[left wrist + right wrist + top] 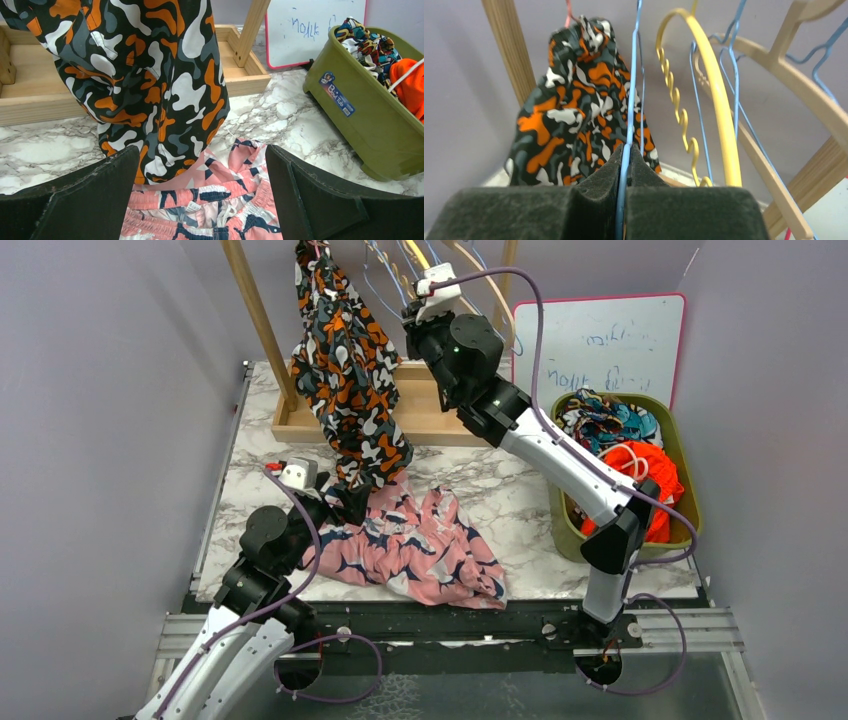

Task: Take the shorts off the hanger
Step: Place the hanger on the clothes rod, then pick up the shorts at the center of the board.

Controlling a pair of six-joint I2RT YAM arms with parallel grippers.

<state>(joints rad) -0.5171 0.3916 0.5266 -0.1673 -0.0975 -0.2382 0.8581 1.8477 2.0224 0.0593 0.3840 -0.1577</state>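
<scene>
1. Top external view: the black-orange-white blotch shorts [345, 370] hang long and bunched from the top of the wooden rack [262, 320], their lower end dropping right down to my left pincer [348, 498].
2. Left wrist camera: that pincer gapes wide and grips nothing. The blotch hem dangles in the gap, close to the left finger, and I cannot tell whether it touches.
3. Below the hem, the pink print shorts [420, 545] lie crumpled on the marble desk [500, 490], right in front of my left arm.
4. Right wrist camera: my right pincer [624, 150] is high at the rack, its pads pressed tight together on a blue wire hanger [633, 75].
5. The blotch shorts hang just left of that blue wire, with a reddish hook showing above their top.
6. To the right of the blue wire are a yellow hanger [719, 110] and a wooden hanger [794, 95].
7. At the desk's right edge a green bin [360, 120] holds the bright orange shorts [650, 475] and the multicolour print shorts [600, 420].
8. A whiteboard [600, 340] leans behind the bin.
</scene>
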